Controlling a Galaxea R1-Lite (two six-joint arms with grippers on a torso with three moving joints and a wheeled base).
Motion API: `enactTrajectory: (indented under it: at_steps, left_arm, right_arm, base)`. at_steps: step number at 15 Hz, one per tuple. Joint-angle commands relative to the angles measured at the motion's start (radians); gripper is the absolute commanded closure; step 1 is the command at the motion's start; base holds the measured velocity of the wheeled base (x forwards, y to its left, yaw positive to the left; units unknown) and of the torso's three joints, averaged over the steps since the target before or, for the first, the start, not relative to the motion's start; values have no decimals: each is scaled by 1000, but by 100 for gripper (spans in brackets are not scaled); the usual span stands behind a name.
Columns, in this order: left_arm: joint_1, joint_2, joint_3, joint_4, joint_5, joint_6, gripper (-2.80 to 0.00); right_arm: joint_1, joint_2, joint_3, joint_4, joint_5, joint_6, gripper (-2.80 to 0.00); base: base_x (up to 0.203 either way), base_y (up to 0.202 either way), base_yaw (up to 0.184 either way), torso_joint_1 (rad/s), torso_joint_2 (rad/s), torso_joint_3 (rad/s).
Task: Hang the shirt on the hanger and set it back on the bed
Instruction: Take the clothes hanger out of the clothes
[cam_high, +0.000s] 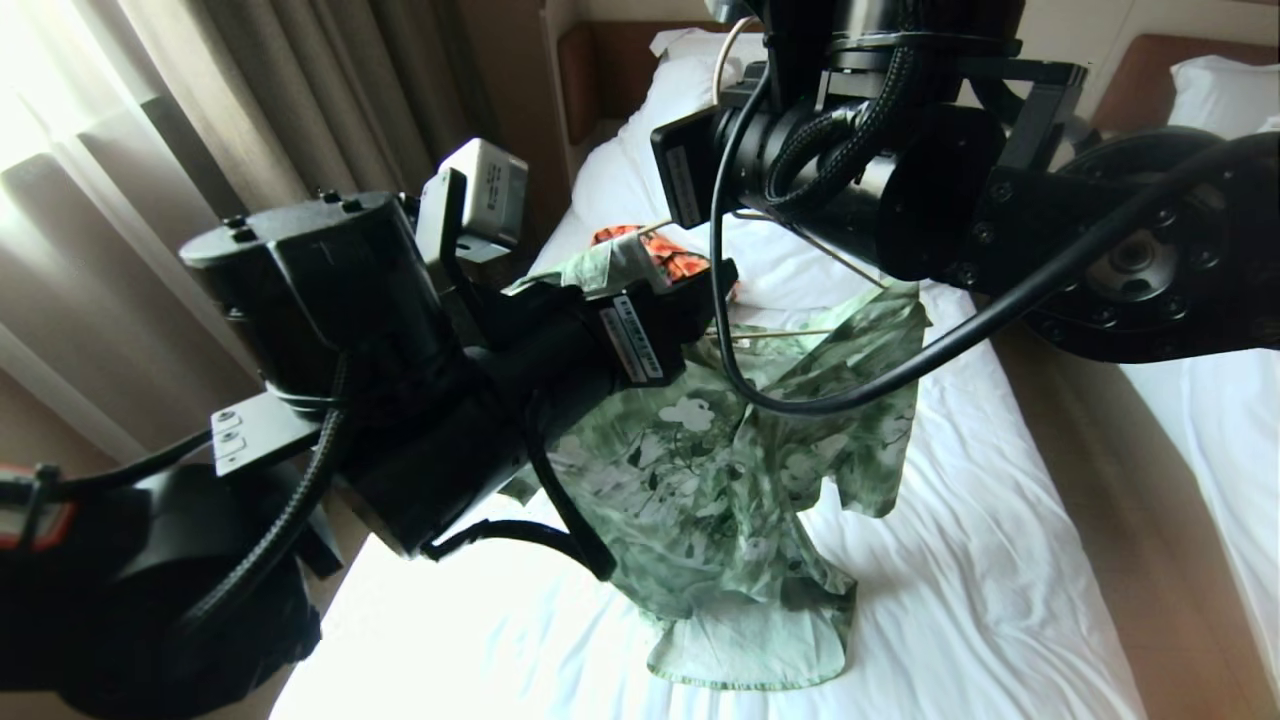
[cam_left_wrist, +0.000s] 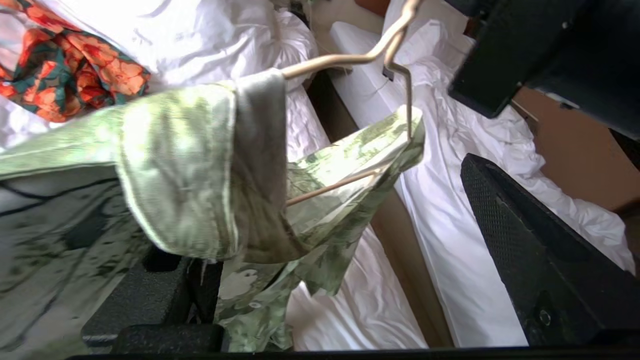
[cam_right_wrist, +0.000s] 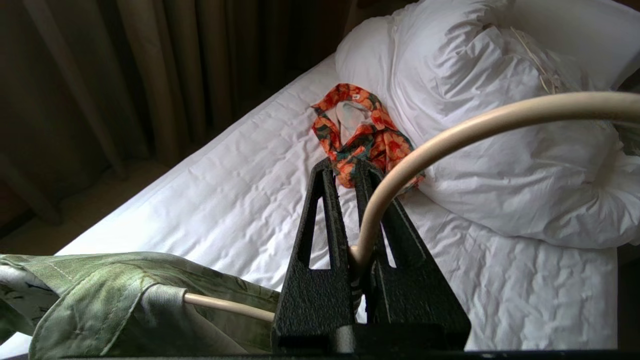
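Note:
The pale green flowered shirt (cam_high: 720, 470) hangs on the cream wire hanger (cam_high: 780, 333) above the bed (cam_high: 1000, 560), with its hem resting on the white sheet. My right gripper (cam_right_wrist: 345, 170) is shut on the hanger (cam_right_wrist: 370, 220) at its twisted neck and holds it up. My left gripper (cam_high: 700, 300) sits at the shirt's near shoulder, open wide. In the left wrist view a fold of the shirt (cam_left_wrist: 185, 165) drapes over one finger, and the other finger (cam_left_wrist: 525, 250) stands clear. One hanger (cam_left_wrist: 350, 57) arm runs into that shoulder.
An orange-and-dark-green floral garment (cam_high: 680, 262) lies on the sheet by the bunched white duvet (cam_right_wrist: 500, 150). A second white bed (cam_high: 1220, 450) stands to the right across a strip of brown floor (cam_high: 1100, 500). Curtains (cam_high: 250, 100) hang on the left.

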Motion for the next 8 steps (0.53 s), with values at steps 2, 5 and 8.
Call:
enactTrajectory:
  at_steps: [2, 5, 8]
  left_arm:
    - [-12, 27, 6, -8, 1, -3, -280]
    - [-13, 29, 6, -9, 1, -5, -280]
    - [-10, 27, 5, -9, 3, -5, -76]
  right_arm:
    - [23, 8, -1, 0, -10, 5, 0]
    - [29, 10, -1, 0, -10, 5, 0]
    - [40, 11, -6, 0, -11, 4, 0]
  base:
    - [0, 0, 0, 0, 0, 0]
    - [0, 0, 0, 0, 0, 0]
    - [0, 0, 0, 0, 0, 0]
